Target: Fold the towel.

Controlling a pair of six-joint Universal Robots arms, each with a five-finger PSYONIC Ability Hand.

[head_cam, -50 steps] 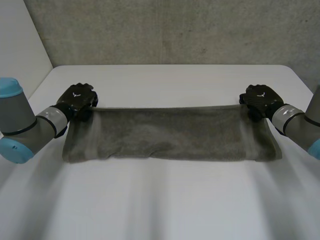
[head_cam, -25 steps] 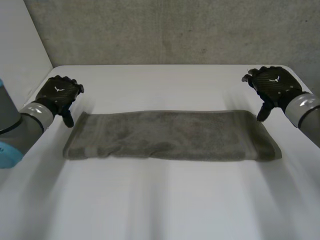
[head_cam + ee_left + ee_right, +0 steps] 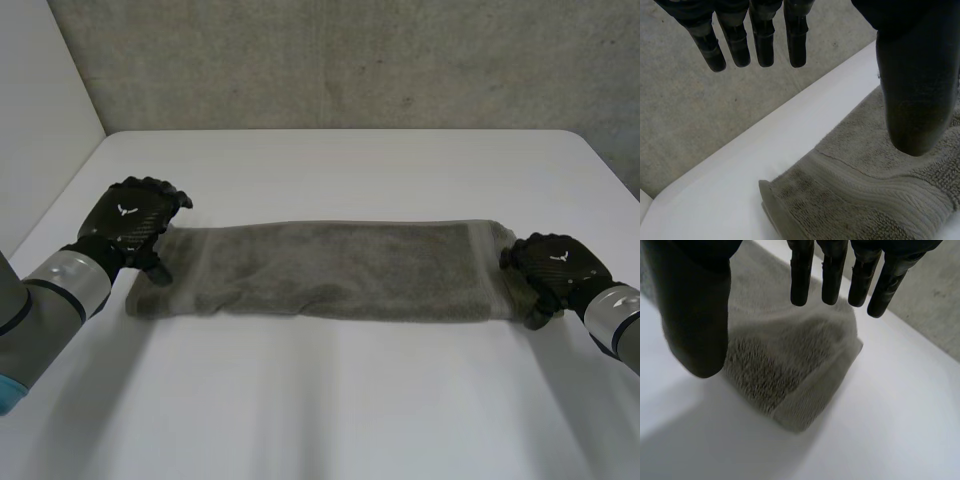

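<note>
White table (image 3: 330, 400) under a concrete wall (image 3: 350, 60) was recorded. Towel (image 3: 340, 270) was laid at centre as a long band, 9 to 3 o'clock, and was judged folded once. An end-to-end fold was judged next, so an end would need pinching. Left hand (image 3: 130, 222) was held over the 9 o'clock end, right hand (image 3: 555, 268) over the 3 o'clock end. Fingers of both were straight, apart from the thumb, nothing clamped.

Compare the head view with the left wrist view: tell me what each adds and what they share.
Head view adds: the towel at full length, folded into a long strip across the white table, with the right hand at its right end. Left wrist view adds: the ribbed band along the towel's end, and the left hand with its fingers straight, apart from the thumb, holding nothing. Both: the towel's left end, the left hand over it, the table.
</note>
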